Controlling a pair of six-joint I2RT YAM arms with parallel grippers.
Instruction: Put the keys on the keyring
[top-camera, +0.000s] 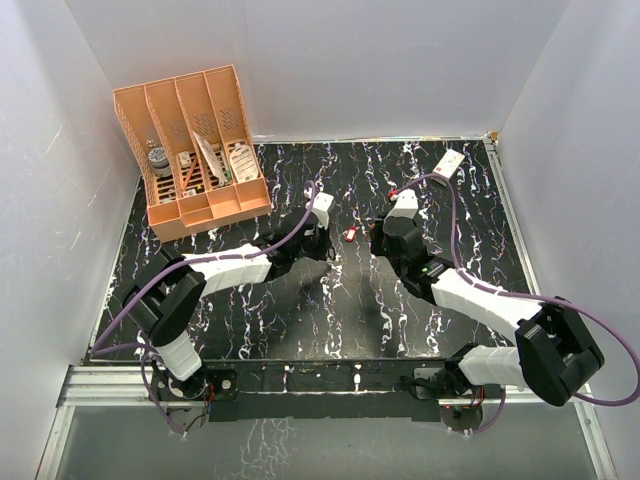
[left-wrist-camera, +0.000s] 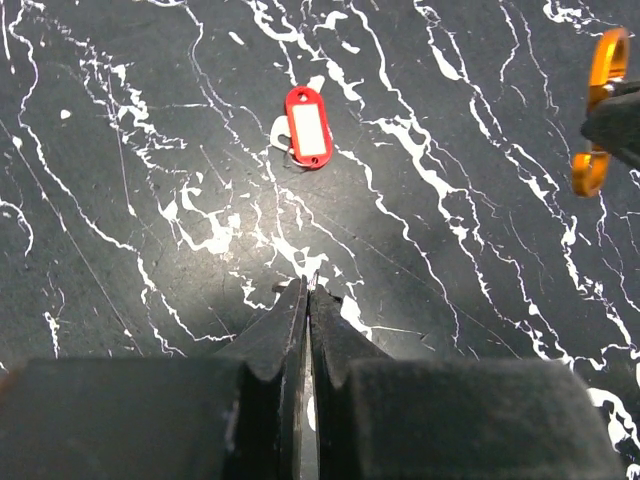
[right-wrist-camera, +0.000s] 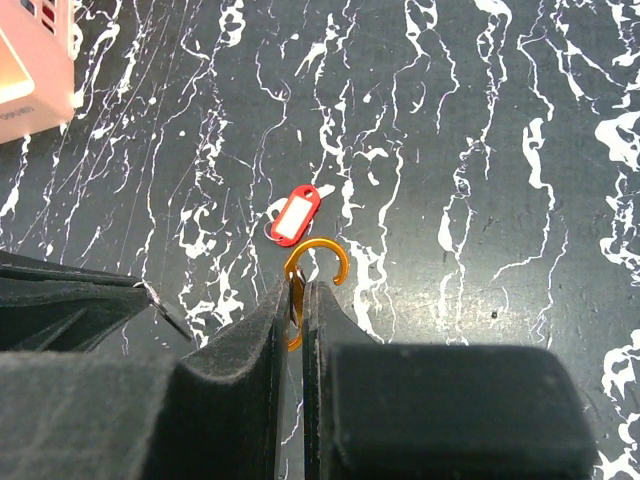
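Gold wire keyring (right-wrist-camera: 316, 243) sits clamped in the right tool (right-wrist-camera: 297, 292) above mid-tabletop (right-wrist-camera: 480, 150), its hook end free. The red key (right-wrist-camera: 293, 215) tag lies flat just beyond it. The left tool (left-wrist-camera: 306, 298) is pressed together. A pale sliver between its tips may be the silvery key, though I cannot tell. All of it looks light, stiff and slippery, so pinch a key by its head.

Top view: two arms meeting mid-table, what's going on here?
The right gripper is shut on the gold keyring, holding it out toward the left arm. The left gripper is shut too, apparently pinching a thin silvery key, though little of it shows. The red key tag lies loose on the marbled table between the two grippers. Neither key nor tag is on the ring yet.
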